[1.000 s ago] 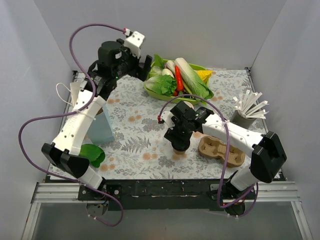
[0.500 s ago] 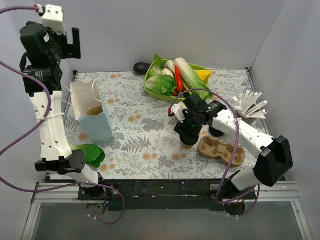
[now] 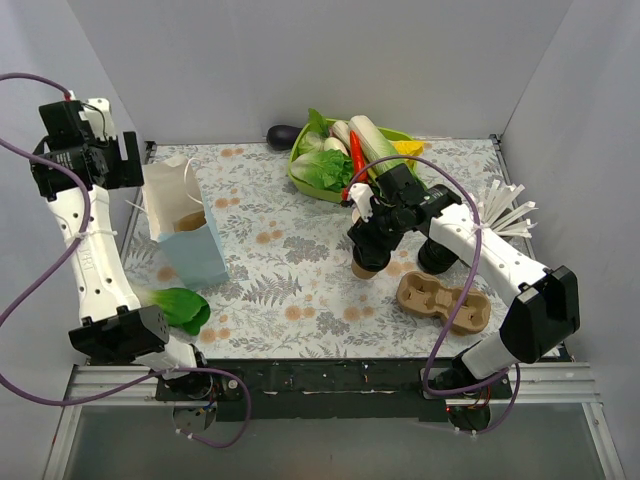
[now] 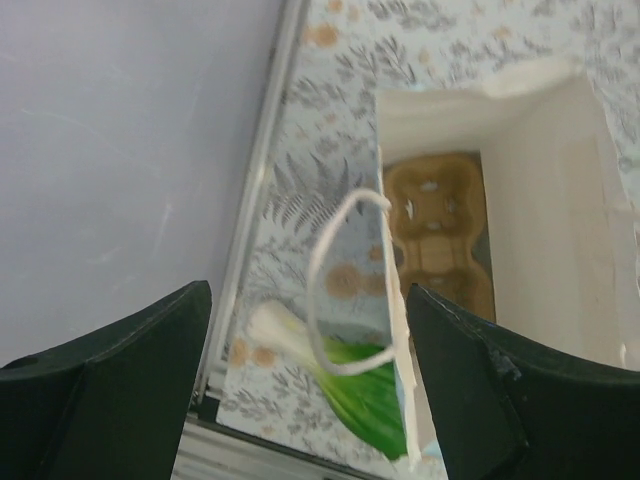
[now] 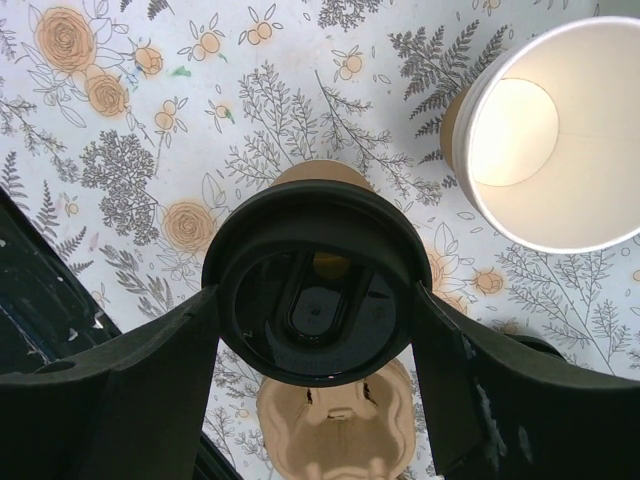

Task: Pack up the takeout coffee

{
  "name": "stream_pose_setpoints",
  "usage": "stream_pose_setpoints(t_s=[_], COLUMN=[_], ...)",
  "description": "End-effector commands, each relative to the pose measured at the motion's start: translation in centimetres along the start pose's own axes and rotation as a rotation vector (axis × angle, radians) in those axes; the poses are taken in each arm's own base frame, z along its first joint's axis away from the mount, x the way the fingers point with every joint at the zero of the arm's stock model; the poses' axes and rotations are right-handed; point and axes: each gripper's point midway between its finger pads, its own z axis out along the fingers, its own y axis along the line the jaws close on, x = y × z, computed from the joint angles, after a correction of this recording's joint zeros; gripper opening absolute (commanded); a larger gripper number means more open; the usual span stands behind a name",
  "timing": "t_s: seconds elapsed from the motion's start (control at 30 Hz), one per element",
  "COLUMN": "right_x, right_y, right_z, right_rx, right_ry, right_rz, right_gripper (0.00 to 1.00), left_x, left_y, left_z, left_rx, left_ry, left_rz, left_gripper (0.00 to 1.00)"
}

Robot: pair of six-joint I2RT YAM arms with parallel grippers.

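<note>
The takeout coffee [image 3: 362, 265], a tan cup with a black lid [image 5: 312, 295], is gripped at the lid by my right gripper [image 3: 372, 240], whose fingers [image 5: 130, 390] press on both sides of it. It hangs low over the mat, left of the brown cup carrier [image 3: 441, 300]. The blue paper bag [image 3: 190, 245] stands open at the left, with another brown carrier [image 4: 435, 225] on its bottom. My left gripper [image 3: 115, 165] is open and empty, high above the bag's left edge, with a white rope handle [image 4: 335, 290] between its fingers [image 4: 110, 380].
A lidless tan cup [image 5: 545, 130] stands just behind the coffee. A bok choy [image 3: 180, 305] lies in front of the bag. A green tray [image 3: 310, 188] of vegetables, an eggplant [image 3: 282, 133], a straw holder [image 3: 495, 225] and a black stack [image 3: 437, 255] are at the back and right.
My left arm swung from the back middle to the far left, above the bag. My right gripper carried the coffee away from the front edge, toward the back.
</note>
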Motion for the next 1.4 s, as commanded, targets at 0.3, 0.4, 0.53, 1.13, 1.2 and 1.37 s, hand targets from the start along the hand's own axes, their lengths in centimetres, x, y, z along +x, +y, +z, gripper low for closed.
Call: stream_pose_setpoints(t_s=[0.3,0.4,0.53,1.13,1.2,1.37], right_x=[-1.7,-1.6,-1.5,-4.9,-5.6,-8.6], right_y=[0.2,-0.1,-0.4,-1.7,-1.5,-1.4], right_z=[-0.4,-0.5,-0.7,-3.1,-3.6,-6.1], right_rx=[-0.017,-0.005,0.017,0.063,0.058,0.064], right_ry=[-0.079,-0.077,-0.073,-0.133,-0.157,-0.241], right_rz=[0.008,0.003,-0.006,-0.103,-0.12,-0.178], right_gripper=[0.01,0.01,0.01,0.01,0.01,0.01], left_x=[6.6,6.4,6.4,7.5,6.3,4.2], left_y=[-3.9,-4.2,-4.9,-9.3,-9.6,-12.8], left_z=[2.8,3.7,3.9,1.9,1.9,1.0], left_rx=[0.194,0.217,0.26,0.517,0.539,0.686], left_ry=[0.251,0.256,0.271,0.282,0.247,0.181], left_rz=[0.035,0.029,0.039,0.024,0.038,0.088], left_gripper=[0.68,0.61,0.46,0.0,0.0,0.0])
